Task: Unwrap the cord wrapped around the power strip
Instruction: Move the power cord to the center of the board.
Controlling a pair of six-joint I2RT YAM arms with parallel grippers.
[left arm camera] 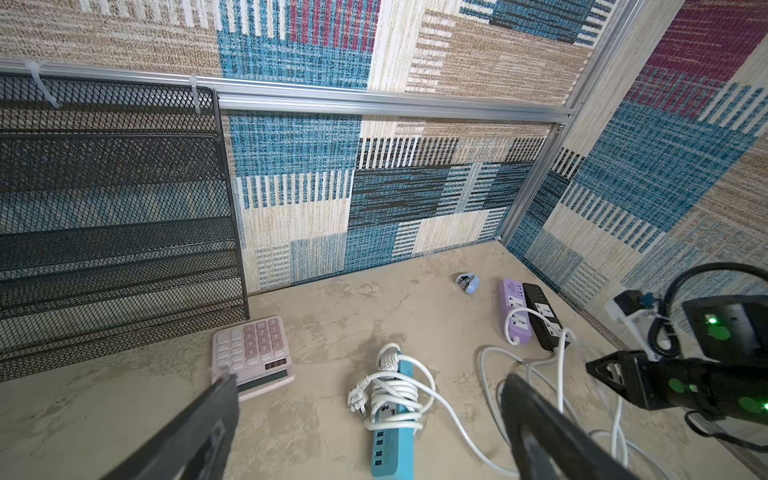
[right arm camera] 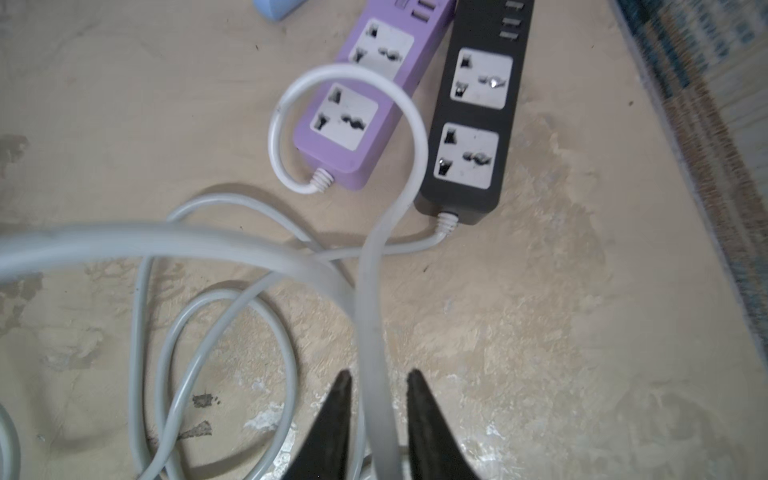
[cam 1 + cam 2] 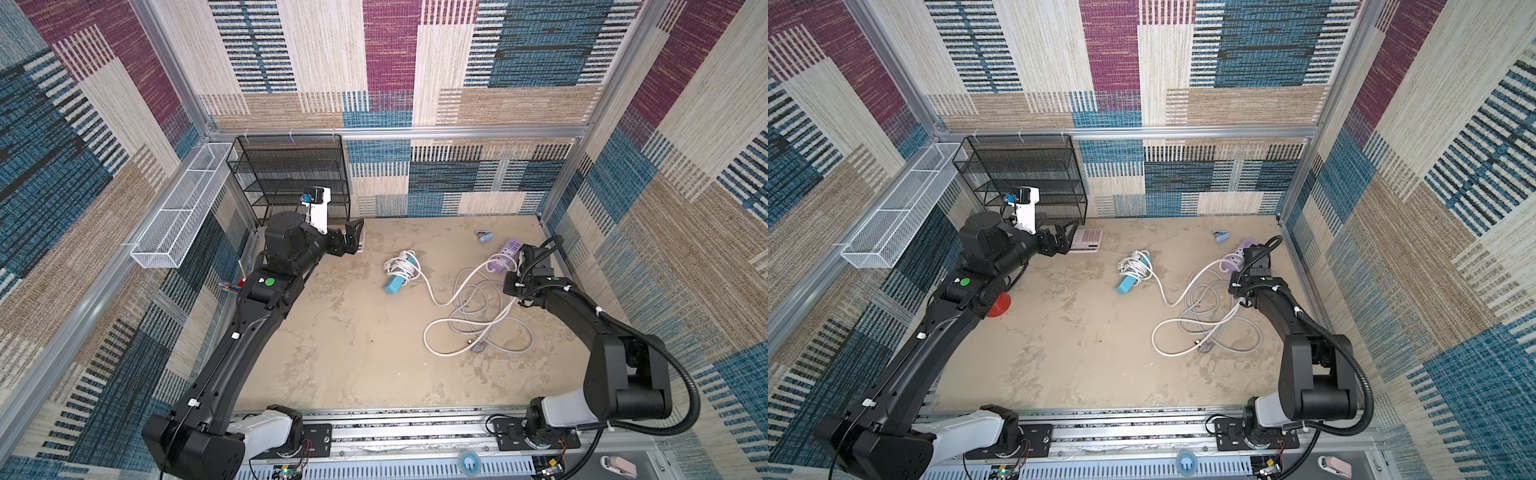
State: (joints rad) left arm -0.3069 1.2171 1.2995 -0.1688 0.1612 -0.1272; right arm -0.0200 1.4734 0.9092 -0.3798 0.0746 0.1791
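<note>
**Right jaws loose around purple strip's cord; blue strip wound**

White cord (image 2: 374, 316) runs up between the fingers of the right gripper (image 2: 379, 376). I see a sliver of table on either side of it, so the jaws are partly parted and clamp nothing. The cord loops into the purple power strip (image 2: 349, 120) just ahead of the jaws. The black power strip (image 2: 478, 112) lies alongside, apparently touching. Both strips are bare of windings. My reading: the arm sits at this cord to lay it clear, and a slack hold lets it slide.

Remaining work, as I judge it: the blue power strip (image 1: 390, 457), its wound cord (image 1: 395, 395) round the middle. It lies ahead of and between the fingers of the left gripper (image 1: 370, 379), which gapes wide and empty, not lined up for it. A calculator (image 1: 253, 353) sits just past one fingertip, by the mesh rack (image 1: 116, 208).

Unclear:
- In the loose pile (image 3: 469, 328) off to one side of the right jaws, I cannot sort purple's cord from black's.
- The right fingers are hidden under the wrist in both top views.
- A small blue item (image 1: 469, 282) is unidentified.
</note>
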